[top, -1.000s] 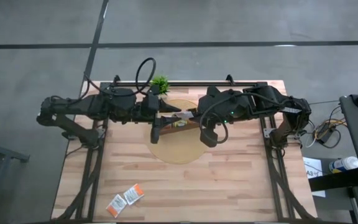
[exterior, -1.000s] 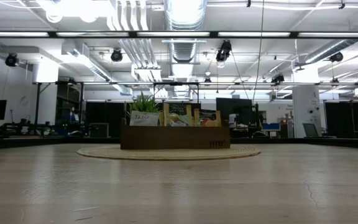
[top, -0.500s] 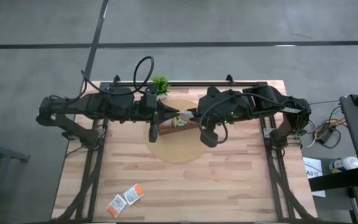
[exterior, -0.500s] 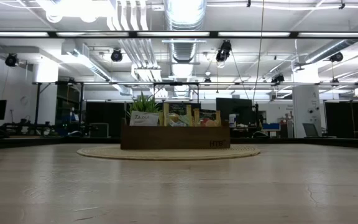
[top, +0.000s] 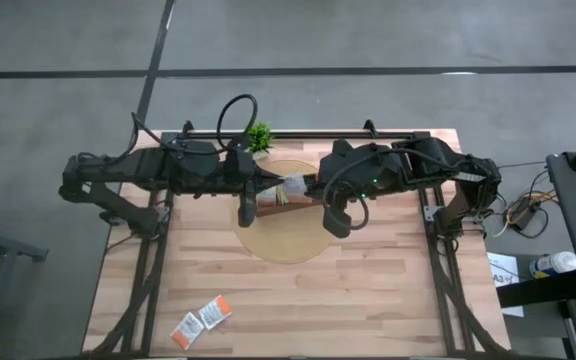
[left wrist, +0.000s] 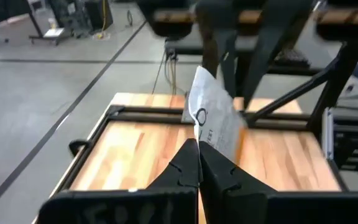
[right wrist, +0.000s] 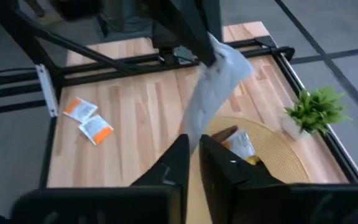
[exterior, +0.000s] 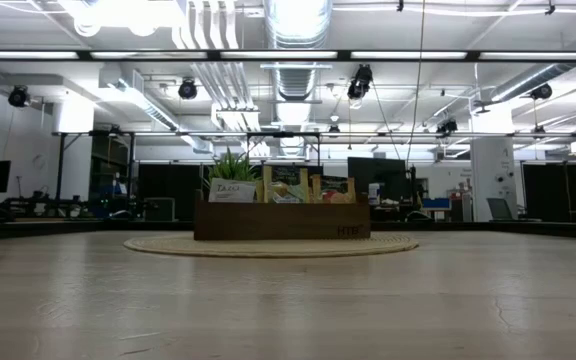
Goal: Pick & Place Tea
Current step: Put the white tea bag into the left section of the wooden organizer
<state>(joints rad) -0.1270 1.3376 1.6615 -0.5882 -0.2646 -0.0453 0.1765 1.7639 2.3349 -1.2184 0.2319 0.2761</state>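
Two arms meet over the round mat (top: 286, 235) at frame centre, above the brown tray (exterior: 281, 221), for a mid-air handover of one white sachet (top: 295, 185). Left gripper (left wrist: 197, 163) is clamped shut on the sachet's edge; right gripper (right wrist: 192, 149) has its jaws slightly parted at the other edge, seemingly letting go. Two more sachets (top: 201, 321) lie at the table's lower left, close together. Versus a second ago, the left fingers have closed on the paper and the right has started easing open; sachet barely moved.
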